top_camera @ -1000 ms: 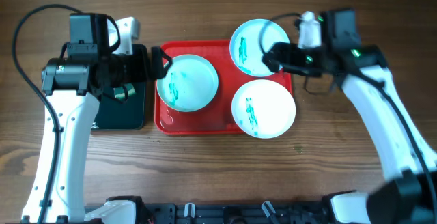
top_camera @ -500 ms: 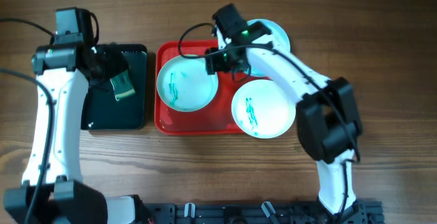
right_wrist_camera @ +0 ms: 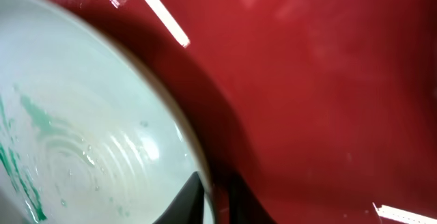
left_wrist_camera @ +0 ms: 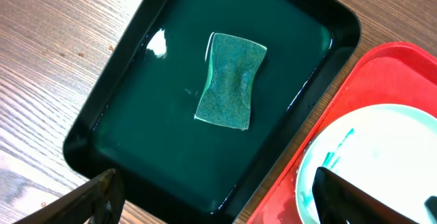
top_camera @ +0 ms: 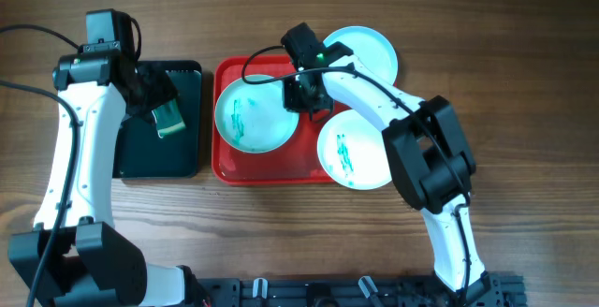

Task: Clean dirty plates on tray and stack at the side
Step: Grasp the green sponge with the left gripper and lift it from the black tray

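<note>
While the right gripper (top_camera: 305, 97) reaches in from the near right side, its jaws sit clenched on the right-hand rim of the left plate (top_camera: 248, 115), one finger inside the bowl, one outside on the red tray (top_camera: 281, 171). That plate lies wholly on the tray's left half. The upper-right plate (top_camera: 367, 50) hangs over the tray's far edge and is partly hidden by the right arm crossing it. The lower-right plate (top_camera: 363, 148) overlaps the tray's right and near edges and sits just beside the left plate. All 3 plates are round, shallow and white to pale cyan, w/ teal streaks on the left and lower-right ones. Close up, the held plate shows faint concentric rings and small droplets. The tray is glossy red plastic w/ rounded corners and a low rim. Just beside it on the left, nearly touching, is a dark tray (left_wrist_camera: 102, 125), green-black and shiny, w/ a green rough-textured sponge (left_wrist_camera: 231, 80) lying flat in its middle, rectangular but pinched at the waist. The left gripper (left_wrist_camera: 217, 183) hangs above this tray, released, fingers wide apart, nothing btwn them. The table (top_camera: 281, 241) is brown wood w/ visible grain.
</note>
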`<act>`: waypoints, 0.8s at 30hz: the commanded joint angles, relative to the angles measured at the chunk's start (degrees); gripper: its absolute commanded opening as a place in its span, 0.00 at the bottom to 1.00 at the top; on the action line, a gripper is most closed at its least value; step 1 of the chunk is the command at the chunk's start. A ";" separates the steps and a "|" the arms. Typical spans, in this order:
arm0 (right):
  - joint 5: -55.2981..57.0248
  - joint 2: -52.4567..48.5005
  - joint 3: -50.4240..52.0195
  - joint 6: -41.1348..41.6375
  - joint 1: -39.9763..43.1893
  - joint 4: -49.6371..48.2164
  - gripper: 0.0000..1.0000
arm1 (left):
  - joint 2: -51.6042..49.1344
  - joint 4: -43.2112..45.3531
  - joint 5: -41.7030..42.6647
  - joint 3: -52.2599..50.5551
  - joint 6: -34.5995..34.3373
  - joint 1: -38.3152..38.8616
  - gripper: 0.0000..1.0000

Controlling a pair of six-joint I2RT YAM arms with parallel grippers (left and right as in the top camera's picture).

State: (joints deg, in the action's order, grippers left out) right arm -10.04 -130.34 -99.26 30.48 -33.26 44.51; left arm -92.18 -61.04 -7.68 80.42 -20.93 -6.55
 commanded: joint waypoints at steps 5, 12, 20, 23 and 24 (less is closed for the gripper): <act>0.02 -1.57 1.14 1.16 -0.92 -0.37 0.04 | -8.02 2.84 -0.39 0.90 -0.74 -0.22 0.73; -0.02 -1.57 1.14 1.18 -0.92 -1.03 0.04 | -18.53 12.61 3.17 0.90 -0.31 -0.22 0.56; -0.02 -1.57 1.14 1.20 -0.92 -1.22 0.04 | -23.23 15.02 3.08 0.90 -0.04 -0.22 0.41; -0.02 -1.57 1.14 1.22 -0.92 -1.40 0.04 | -23.23 14.47 3.08 0.90 -0.04 -0.22 0.41; -0.02 -1.57 1.14 1.22 -0.92 -1.46 0.04 | -23.26 13.81 3.06 0.90 -0.04 -0.22 0.41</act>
State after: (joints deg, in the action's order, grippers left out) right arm -10.26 -130.32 -99.13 30.63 -33.61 43.77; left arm -114.48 -46.22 -5.23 80.44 -21.15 -6.55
